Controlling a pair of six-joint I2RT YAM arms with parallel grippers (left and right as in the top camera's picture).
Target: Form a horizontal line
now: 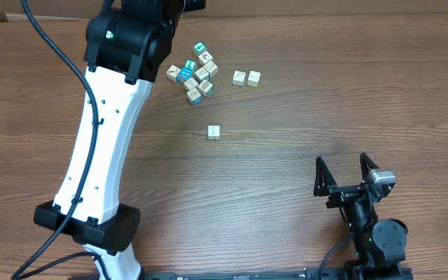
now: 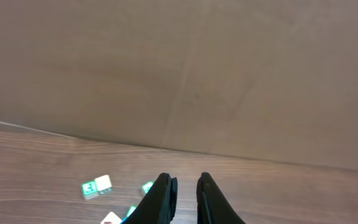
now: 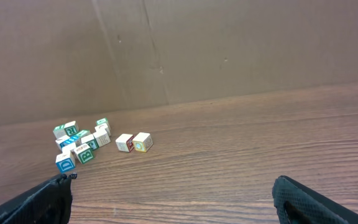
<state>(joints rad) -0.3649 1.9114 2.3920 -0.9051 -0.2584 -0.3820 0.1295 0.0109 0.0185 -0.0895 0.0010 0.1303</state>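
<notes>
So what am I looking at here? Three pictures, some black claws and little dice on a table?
These are two robot arms at a wooden table. One picture looks down from above; the other two come from small cameras on each arm's wrist, so each shows its own claw. The left gripper, on the white arm, reaches over a pile of small alphabet cubes, some with teal faces; its fingers stand close together with a narrow gap, and nothing shows between them. The right gripper rests near the table's front with its fingers spread wide, empty. Beside the pile, two pale cubes sit side by side, the start of a row. One more single cube lies alone.
</notes>
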